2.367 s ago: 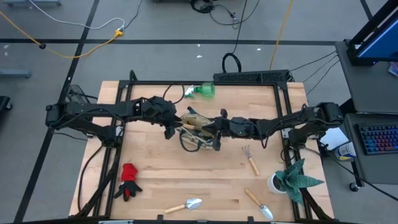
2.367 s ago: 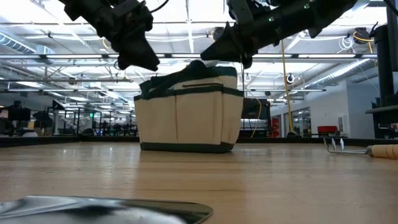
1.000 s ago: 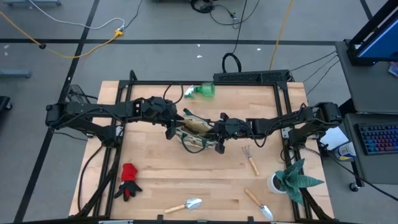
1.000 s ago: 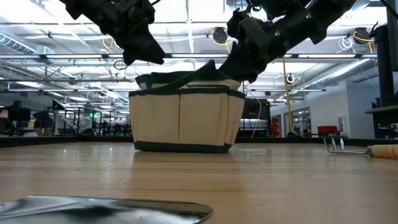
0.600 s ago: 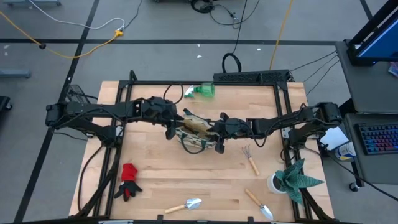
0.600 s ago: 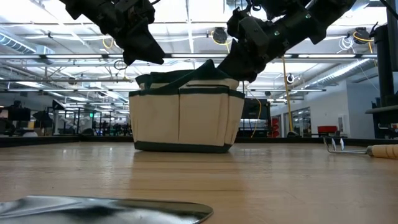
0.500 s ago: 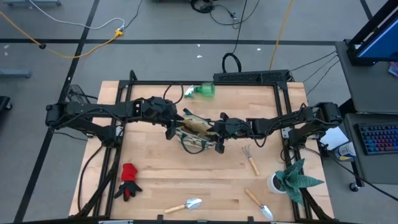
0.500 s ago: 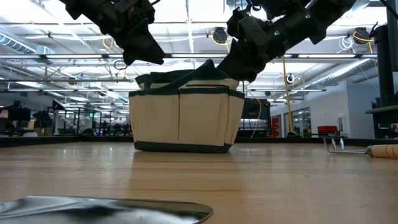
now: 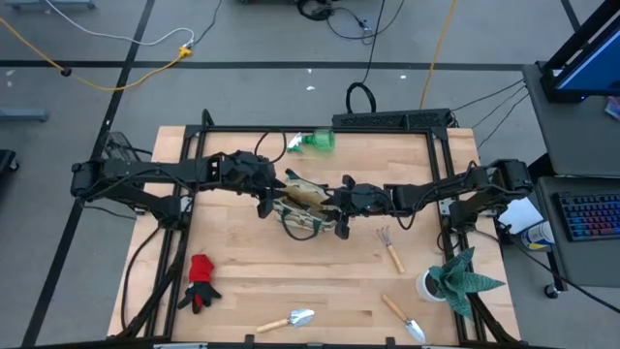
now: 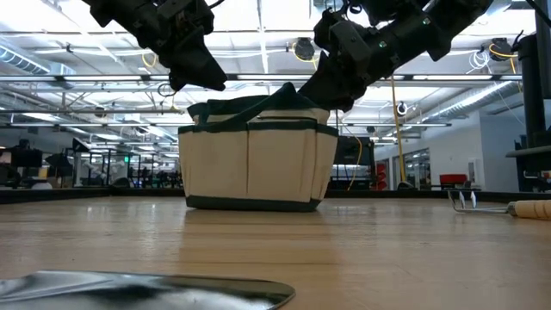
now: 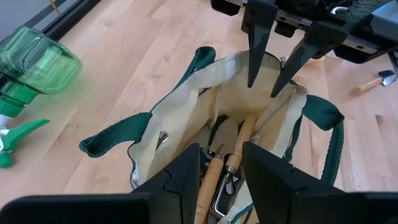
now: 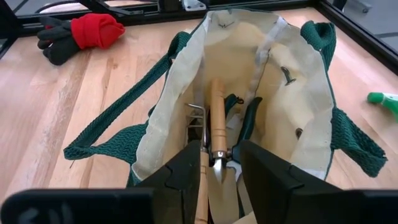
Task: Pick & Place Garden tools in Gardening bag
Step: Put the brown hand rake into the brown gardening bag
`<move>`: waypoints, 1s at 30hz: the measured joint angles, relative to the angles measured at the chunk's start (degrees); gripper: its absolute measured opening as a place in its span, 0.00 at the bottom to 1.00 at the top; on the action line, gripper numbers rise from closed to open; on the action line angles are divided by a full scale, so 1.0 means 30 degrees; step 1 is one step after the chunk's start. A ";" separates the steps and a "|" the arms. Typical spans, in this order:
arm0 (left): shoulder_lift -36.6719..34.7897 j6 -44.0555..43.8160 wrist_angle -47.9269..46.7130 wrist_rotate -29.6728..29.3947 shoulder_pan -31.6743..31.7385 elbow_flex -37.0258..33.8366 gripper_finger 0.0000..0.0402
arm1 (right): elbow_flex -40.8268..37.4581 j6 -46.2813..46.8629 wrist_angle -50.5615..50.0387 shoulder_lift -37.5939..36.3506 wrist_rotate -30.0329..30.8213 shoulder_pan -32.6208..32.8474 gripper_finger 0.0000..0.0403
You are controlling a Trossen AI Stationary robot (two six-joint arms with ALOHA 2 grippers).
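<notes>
The cream-and-green gardening bag (image 9: 306,206) stands upright on its base at the table's middle (image 10: 254,164), its mouth open. Wooden-handled tools (image 12: 216,115) and black shears lie inside; they also show in the left wrist view (image 11: 239,146). My left gripper (image 9: 268,201) hangs open over the bag's left end (image 11: 222,180). My right gripper (image 9: 336,221) is open at the bag's right end. Its fingers (image 12: 186,174) point down into the mouth on either side of a wooden-handled tool, apart from it.
A green spray bottle (image 9: 316,142) lies at the far edge. A red glove (image 9: 201,279) lies near left. Two trowels (image 9: 289,320) (image 9: 405,320) lie at the near edge and a fork-rake (image 9: 389,247) right of the bag. A potted plant (image 9: 457,276) stands near right.
In the last second nothing has visibly changed. Before that, my right gripper tipped and came down toward the bag's right end, and the bag shifted a little toward the table's left.
</notes>
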 joint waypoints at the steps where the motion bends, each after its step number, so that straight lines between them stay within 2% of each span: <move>1: -0.0001 0.0000 0.0005 0.0000 0.0000 0.0000 0.32 | 0.0000 -0.0135 0.0000 0.0000 0.0000 0.0014 0.27; 18: 0.0006 -0.0503 -0.0040 0.0013 -0.0043 0.0000 0.32 | 0.0000 -0.0665 -0.0016 -0.0200 0.0004 0.0011 0.28; 30: 0.0006 -0.0255 -0.0142 0.0026 -0.1145 0.0000 0.32 | 0.0002 -0.3533 -0.1392 -0.1739 0.0055 0.0044 0.29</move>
